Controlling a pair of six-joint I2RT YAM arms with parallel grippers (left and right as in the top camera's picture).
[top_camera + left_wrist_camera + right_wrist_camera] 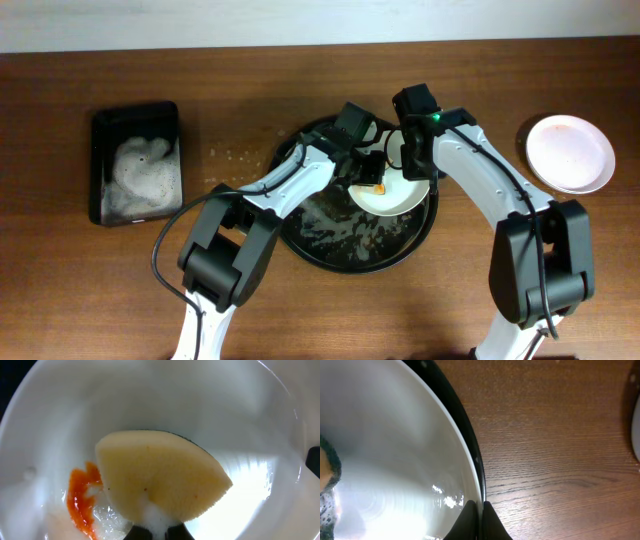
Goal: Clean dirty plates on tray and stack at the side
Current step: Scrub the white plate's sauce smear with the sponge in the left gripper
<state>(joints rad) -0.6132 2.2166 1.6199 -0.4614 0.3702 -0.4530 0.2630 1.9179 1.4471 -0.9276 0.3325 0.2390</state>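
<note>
A white dirty plate [396, 198] sits over the right part of the round black tray [300, 235]. My right gripper [480, 516] is shut on the plate's rim [470, 460], one finger inside and one outside. An orange smear [80, 502] marks the plate's inner face [210, 400]. My left gripper [156, 532] is shut on a yellow sponge [160, 475], which presses against the plate beside the smear, with foam around it. In the overhead view the left gripper [366, 172] meets the plate from the left and the right gripper [404, 158] from the right.
Another white plate [570, 152] lies on the wooden table at the far right, its edge [636, 425] also in the right wrist view. A black rectangular tray [100, 140] of foam stands at the left. Suds and residue streak the round tray's floor.
</note>
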